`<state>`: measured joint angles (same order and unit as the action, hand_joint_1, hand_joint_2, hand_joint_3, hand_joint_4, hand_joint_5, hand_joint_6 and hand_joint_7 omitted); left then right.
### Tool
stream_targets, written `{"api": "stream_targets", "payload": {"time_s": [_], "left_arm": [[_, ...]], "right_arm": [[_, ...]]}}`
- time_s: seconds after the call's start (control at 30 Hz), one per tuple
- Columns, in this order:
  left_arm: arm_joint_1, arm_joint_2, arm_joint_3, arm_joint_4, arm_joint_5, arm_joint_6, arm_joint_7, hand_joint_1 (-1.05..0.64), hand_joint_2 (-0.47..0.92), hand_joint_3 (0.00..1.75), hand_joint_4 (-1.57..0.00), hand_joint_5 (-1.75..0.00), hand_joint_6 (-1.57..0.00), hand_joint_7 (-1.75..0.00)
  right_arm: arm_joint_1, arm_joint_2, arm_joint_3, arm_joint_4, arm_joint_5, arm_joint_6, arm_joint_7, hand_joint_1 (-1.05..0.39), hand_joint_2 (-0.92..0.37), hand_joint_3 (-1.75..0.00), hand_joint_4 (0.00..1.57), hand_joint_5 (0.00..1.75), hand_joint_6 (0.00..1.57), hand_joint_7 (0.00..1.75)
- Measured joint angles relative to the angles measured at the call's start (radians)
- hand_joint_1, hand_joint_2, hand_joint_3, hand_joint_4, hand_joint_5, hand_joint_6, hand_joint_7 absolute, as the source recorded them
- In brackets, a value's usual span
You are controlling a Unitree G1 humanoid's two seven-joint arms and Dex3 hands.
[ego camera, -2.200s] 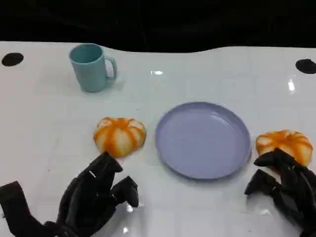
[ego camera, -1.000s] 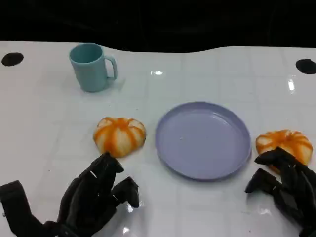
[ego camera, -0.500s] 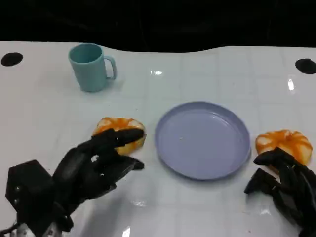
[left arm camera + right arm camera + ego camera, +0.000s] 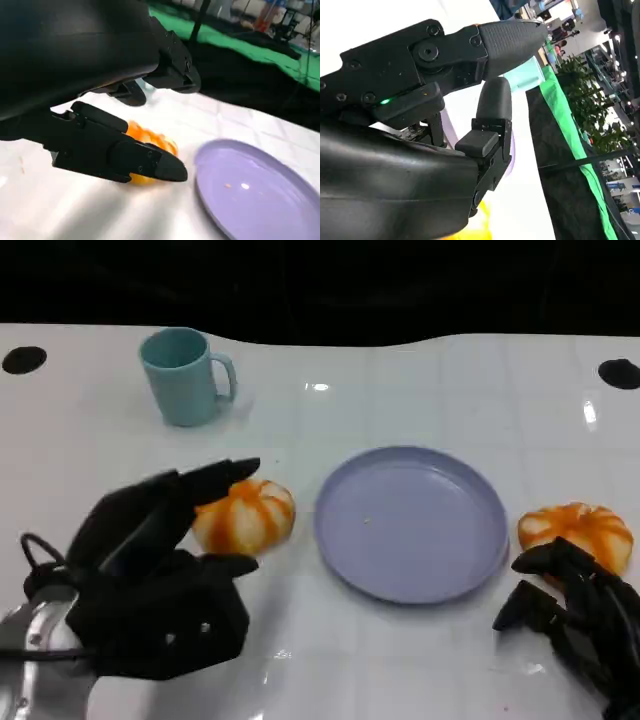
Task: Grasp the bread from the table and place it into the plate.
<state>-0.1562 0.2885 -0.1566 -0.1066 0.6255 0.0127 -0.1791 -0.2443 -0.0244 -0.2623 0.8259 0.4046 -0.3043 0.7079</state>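
Since the earlier frames the left hand [image 4: 160, 570] had moved level above the table and turned, so that its fingers [image 4: 215, 478] reached over the near side of the bread [image 4: 243, 515] lying just left of the plate; the right hand [image 4: 575, 620] had barely shifted, and the bread, plate and cup [image 4: 185, 376] lay where they had been. The left hand held nothing, its fingers spread apart with one long finger above the bun and a thumb below and nearer the robot, the bun sitting in the gap between them as the left wrist view also showed [image 4: 147, 150]. The right hand rested just right of the plate with its fingers loosely curled and apart, touching or nearly touching a second bread [image 4: 577, 532] without gripping it; whether there was contact could not be told. That second bun lay just right of the plate, the cup well beyond the plate to its far left. The bread looked like a light, soft, domed roll with a glossy orange-striped crust, likely to dent under a hard squeeze and unlikely to slip much, since the crust seemed dry. A gentle wrap across its widest middle, fingers over the far side and thumb on the near side, would probably suit it best, low enough to cradle the rounded flanks and not pinch the top. Its short carry to the plate called for little force.
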Motion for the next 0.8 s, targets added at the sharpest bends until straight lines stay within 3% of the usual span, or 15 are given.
{"api": "stream_targets", "payload": {"time_s": [0.33,0.8], "left_arm": [[-0.112,0.027,-0.132,0.022,0.236,0.115,-0.022,-0.56,0.90,0.00,-0.06,-0.15,-0.22,0.00],[-0.370,0.001,-0.273,0.461,0.255,0.130,-0.045,-0.51,0.78,0.00,-0.05,-0.11,-0.18,0.00]], "right_arm": [[0.001,0.001,0.001,0.000,-0.001,-0.006,-0.002,-0.57,-0.92,-0.22,0.68,1.57,0.65,1.18],[0.004,0.003,0.003,-0.005,-0.004,-0.013,-0.008,-0.59,-0.92,-0.19,0.66,1.58,0.66,1.18]]}}
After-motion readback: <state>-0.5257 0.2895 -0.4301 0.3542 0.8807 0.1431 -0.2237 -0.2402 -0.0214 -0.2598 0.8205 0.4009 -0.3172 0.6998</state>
